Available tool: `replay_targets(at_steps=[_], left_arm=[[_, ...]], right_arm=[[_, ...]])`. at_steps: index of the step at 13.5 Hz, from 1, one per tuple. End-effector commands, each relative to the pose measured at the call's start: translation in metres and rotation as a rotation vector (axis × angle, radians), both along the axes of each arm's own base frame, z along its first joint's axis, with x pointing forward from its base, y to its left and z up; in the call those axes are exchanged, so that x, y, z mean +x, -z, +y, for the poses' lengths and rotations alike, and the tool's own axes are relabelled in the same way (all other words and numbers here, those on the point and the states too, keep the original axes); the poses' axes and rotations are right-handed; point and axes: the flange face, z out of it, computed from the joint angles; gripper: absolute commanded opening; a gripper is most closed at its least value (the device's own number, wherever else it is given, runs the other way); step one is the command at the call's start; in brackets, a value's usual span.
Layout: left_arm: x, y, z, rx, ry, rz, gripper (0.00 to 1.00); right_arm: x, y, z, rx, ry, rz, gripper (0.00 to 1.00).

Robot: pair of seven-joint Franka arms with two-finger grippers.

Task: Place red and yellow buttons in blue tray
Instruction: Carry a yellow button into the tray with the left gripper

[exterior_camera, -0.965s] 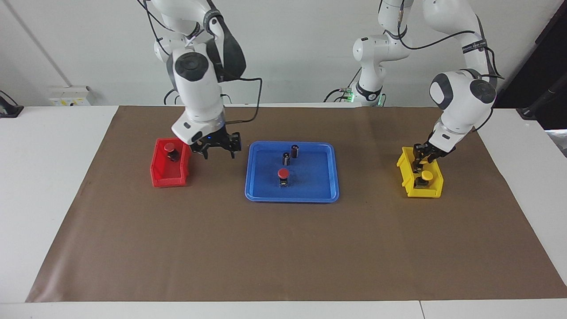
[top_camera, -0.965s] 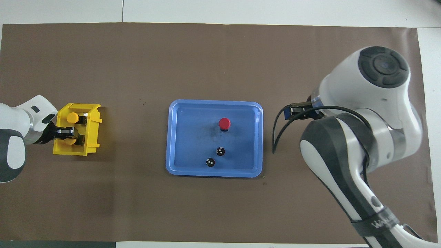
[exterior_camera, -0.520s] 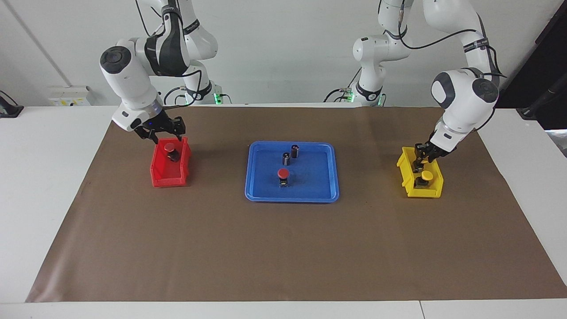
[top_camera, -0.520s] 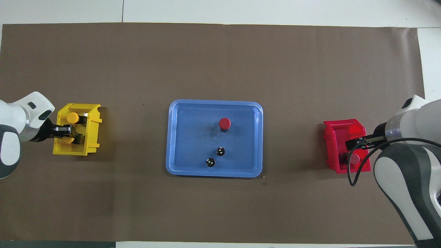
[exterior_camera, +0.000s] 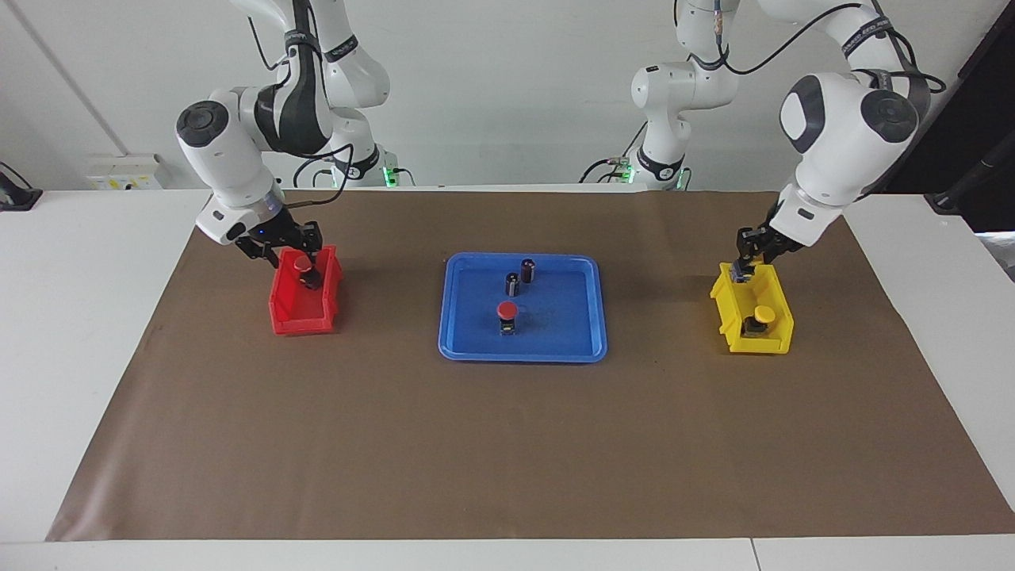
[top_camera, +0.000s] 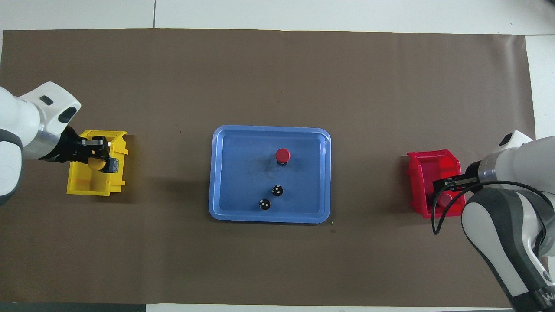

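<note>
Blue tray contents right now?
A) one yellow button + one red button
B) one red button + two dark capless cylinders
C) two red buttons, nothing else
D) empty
B: in the blue tray stand one red button and two dark capless cylinders, the cylinders nearer the robots than the button; no yellow cap shows in the tray.

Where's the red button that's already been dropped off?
The red-capped push-button stands in the shallow blue plastic tray at mid-table, farther from the robots than the two dark capless cylinders that share the tray.
</note>
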Motion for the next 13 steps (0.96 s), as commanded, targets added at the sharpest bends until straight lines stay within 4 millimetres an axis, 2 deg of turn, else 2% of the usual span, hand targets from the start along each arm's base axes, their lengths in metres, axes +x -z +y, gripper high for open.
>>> replay_targets(at_steps=[1,3,5,7,9,10,13], left_arm=[[-0.012,0.005,-0.083,-0.010,-0.020,-0.039,0.02],[-0.027,0.014,-0.139,-0.024,-0.021,-0.059,0.02],[-0.037,0.032,-0.190,-0.051,-0.040,-0.058,0.02],[-0.042,0.041,-0.221,-0.096,-0.060,-0.086,0.02],[-0.043,0.064,-0.254,-0.155,-0.065,-0.106,0.02],[-0.037,0.073,-0.269,-0.178,-0.071,-0.097,0.02],[-0.037,0.085,-0.283,-0.194,-0.045,-0.089,0.02]], right_arm=[[-0.007,0.013,-0.001,0.006,-0.011,-0.010,0.72],[-0.015,0.030,-0.001,0.006,-0.024,-0.016,0.70],[-0.018,0.036,-0.002,0.009,-0.050,-0.012,0.69],[-0.021,0.041,-0.013,0.011,-0.063,-0.021,0.67],[-0.024,0.045,-0.014,0.011,-0.074,-0.022,0.67],[-0.025,0.045,-0.013,0.012,-0.074,-0.019,0.67],[-0.030,0.050,-0.013,0.013,-0.081,-0.010,0.65]])
